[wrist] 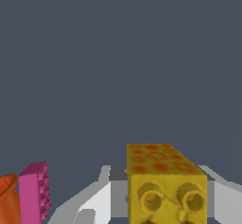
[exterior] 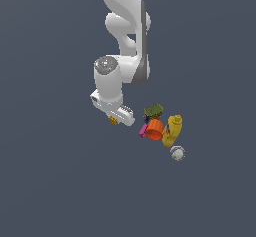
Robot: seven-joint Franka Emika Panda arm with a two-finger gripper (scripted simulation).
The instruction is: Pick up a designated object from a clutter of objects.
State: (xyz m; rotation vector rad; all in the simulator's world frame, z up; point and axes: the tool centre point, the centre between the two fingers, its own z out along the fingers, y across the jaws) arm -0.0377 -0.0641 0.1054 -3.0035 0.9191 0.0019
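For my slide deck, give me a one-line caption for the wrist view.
Gripper holding the yellow-orange toy brick, with the pink piece and orange cup alongside.

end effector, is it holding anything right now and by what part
Yes: the end effector holds the yellow-orange toy brick, its fingers against the brick's two opposite side faces, away from the cluster with the orange cup.

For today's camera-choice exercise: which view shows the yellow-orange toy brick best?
The wrist view: the toy brick fills the foreground between the gripper's fingers, its round sockets and mottled face clear. The exterior view shows it only as a tiny orange speck under the hand.
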